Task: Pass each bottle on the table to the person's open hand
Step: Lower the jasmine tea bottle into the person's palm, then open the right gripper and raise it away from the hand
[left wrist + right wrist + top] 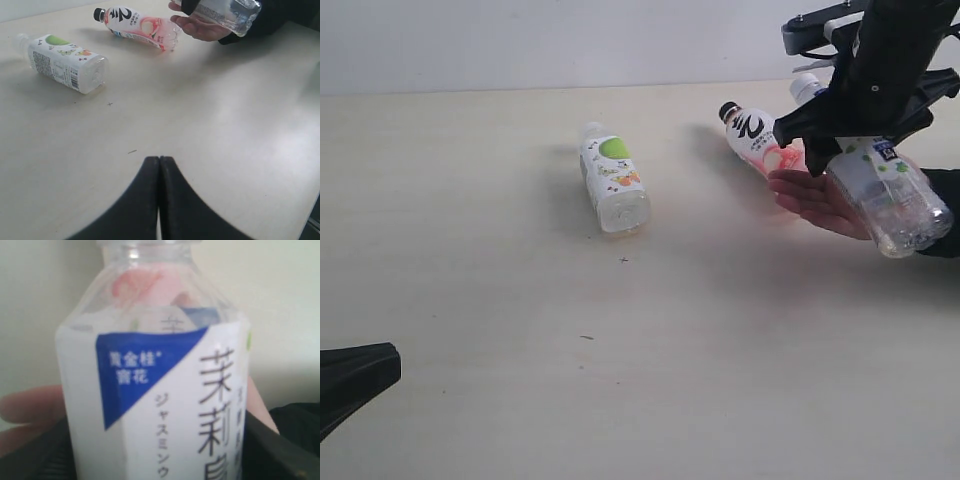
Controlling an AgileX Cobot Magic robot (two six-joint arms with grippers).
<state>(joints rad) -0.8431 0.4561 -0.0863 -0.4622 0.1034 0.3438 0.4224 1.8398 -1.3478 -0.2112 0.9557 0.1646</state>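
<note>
Aloft, right tool gripping blue-white bottle, over open hand

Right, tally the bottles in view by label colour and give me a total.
Green-label bottle: 1
Pink bottle: 1
Blue-and-white-label bottle: 1
Total: 3
</note>
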